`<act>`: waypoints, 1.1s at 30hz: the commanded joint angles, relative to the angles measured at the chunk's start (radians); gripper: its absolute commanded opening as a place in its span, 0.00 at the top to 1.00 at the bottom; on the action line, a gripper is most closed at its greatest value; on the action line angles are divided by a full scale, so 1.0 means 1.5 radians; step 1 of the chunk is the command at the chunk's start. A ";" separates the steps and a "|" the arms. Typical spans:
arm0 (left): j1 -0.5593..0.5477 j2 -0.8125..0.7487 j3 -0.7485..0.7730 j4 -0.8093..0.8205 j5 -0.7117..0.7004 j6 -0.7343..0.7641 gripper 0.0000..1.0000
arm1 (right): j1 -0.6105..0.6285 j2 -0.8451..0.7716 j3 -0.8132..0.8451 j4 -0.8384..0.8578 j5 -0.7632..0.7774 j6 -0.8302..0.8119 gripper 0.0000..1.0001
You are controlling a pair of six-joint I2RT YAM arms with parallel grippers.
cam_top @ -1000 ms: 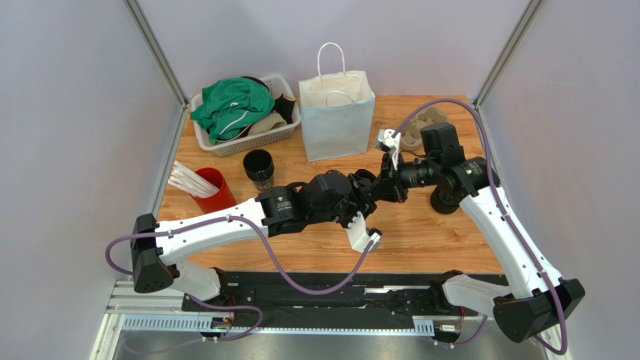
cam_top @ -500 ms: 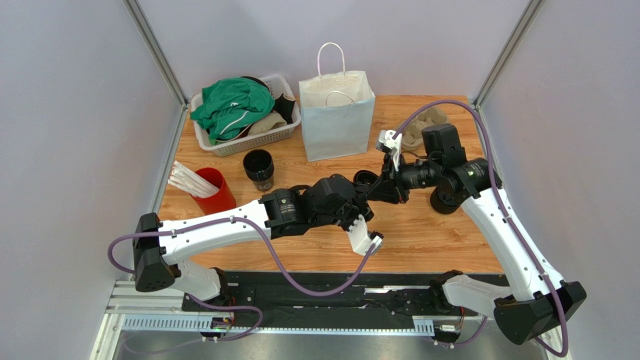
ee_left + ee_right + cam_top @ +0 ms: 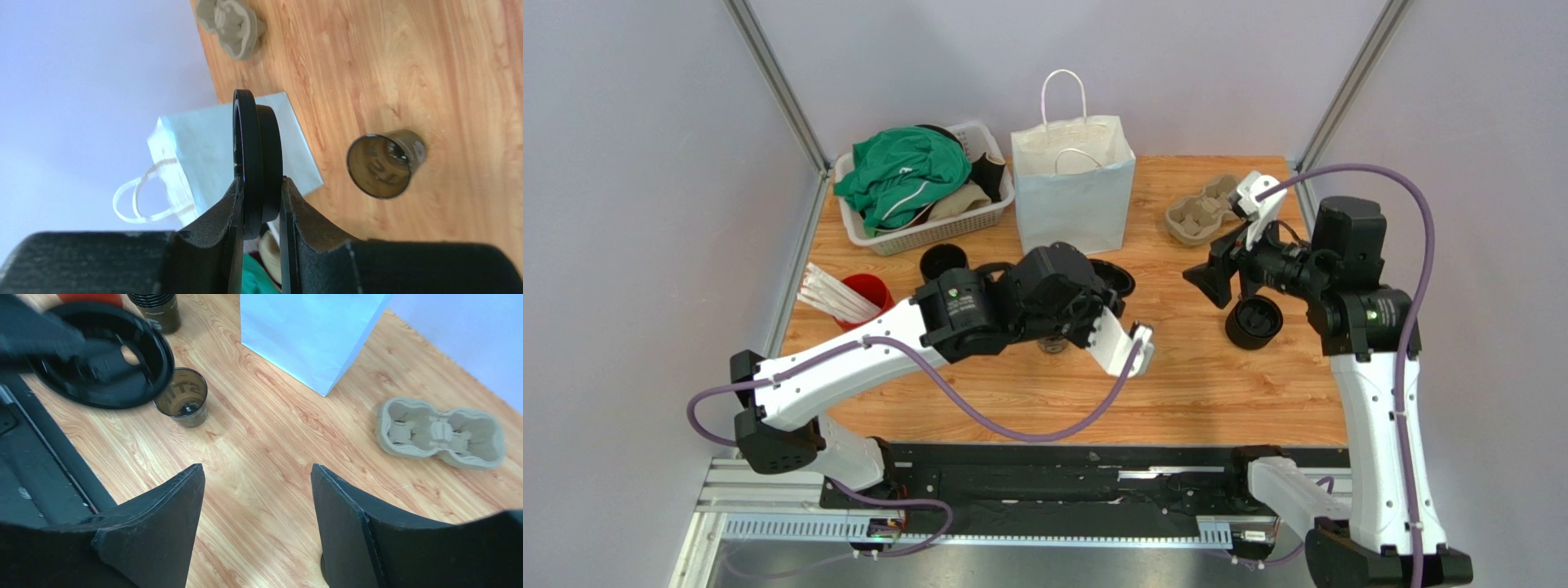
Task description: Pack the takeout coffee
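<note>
Two dark cups: one open cup point(image 3: 181, 397) and one black cup point(image 3: 944, 261). One red cup point(image 3: 869, 294) holding a bunch of white straws point(image 3: 824, 292), too tightly packed to count. One black lid point(image 3: 250, 159). One squat black round piece point(image 3: 1254, 322). One white paper bag point(image 3: 1075, 184). One cardboard cup carrier point(image 3: 441, 433). One basket point(image 3: 940, 228) heaped with clothes point(image 3: 897, 172), number unclear.

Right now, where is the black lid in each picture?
Top external: the black lid is near the picture's middle, just below the right corner of the white paper bag.
Left wrist: in the centre, seen edge-on, pinched in the left gripper, with the bag behind it.
Right wrist: at the top left, just above the open cup.
Shared landmark: the white paper bag shows in all three views.
</note>
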 commanded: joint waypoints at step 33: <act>0.416 0.055 0.035 -0.129 0.748 -0.677 0.82 | 0.425 -0.118 -0.167 0.082 0.349 -0.261 0.20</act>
